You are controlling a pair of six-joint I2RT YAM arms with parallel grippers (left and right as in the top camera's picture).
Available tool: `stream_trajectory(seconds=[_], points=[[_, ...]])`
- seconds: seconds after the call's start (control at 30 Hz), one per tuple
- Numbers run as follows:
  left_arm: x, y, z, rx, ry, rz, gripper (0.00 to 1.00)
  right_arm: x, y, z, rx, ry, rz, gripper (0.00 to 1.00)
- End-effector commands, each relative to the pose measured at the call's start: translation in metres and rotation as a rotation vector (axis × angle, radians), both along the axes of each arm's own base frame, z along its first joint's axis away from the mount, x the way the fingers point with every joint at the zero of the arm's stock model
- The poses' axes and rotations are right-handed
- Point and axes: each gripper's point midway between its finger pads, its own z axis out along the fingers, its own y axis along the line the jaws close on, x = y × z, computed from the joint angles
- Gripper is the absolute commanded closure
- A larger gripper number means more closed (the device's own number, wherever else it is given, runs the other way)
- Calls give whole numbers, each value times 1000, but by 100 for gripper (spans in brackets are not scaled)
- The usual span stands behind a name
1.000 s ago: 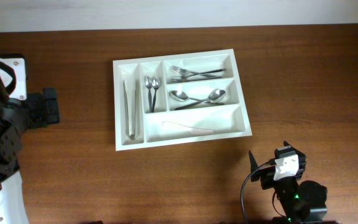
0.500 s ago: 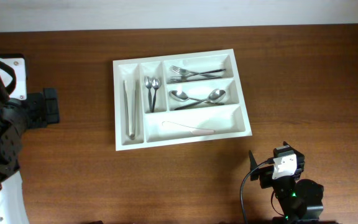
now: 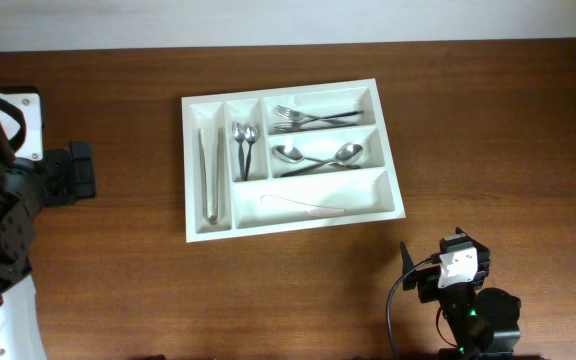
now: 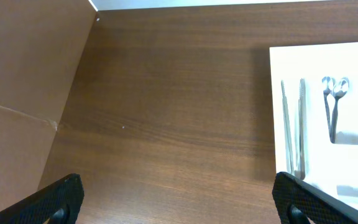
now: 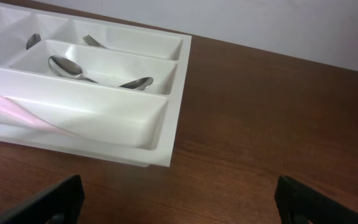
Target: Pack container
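Observation:
The white container (image 3: 193, 168) sits mid-table with five compartments. It holds tongs (image 3: 209, 175), two small spoons (image 3: 244, 148), forks (image 3: 313, 116), two large spoons (image 3: 318, 157) and a pink-handled knife (image 3: 303, 206). The container also shows in the left wrist view (image 4: 278, 62) and in the right wrist view (image 5: 104, 134). My left gripper (image 4: 178, 202) is open and empty over bare table left of the container. My right gripper (image 5: 179, 202) is open and empty, in front of the container's near right corner.
The left arm (image 3: 8, 190) stands at the table's left edge and the right arm (image 3: 463, 300) at the front right. A brown panel (image 4: 23, 68) rises at the left in the left wrist view. A pale wall (image 5: 278, 25) lies beyond the table.
The right arm has stayed almost still over the last second; nothing else has visibly moved.

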Motion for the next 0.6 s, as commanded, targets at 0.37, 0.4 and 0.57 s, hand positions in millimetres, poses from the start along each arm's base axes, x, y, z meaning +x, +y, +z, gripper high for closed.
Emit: stream_trajectory(seconds=[0.37, 0.4, 0.57], points=[[-11, -3, 7, 0, -32, 6, 1, 0, 1, -1, 3, -5, 3, 1], [-16, -6, 8, 3, -44, 1, 1, 0, 1, -1, 3, -5, 3, 1], [-34, -25, 17, 20, -203, -66, 1, 0, 1, -1, 3, -5, 3, 1]])
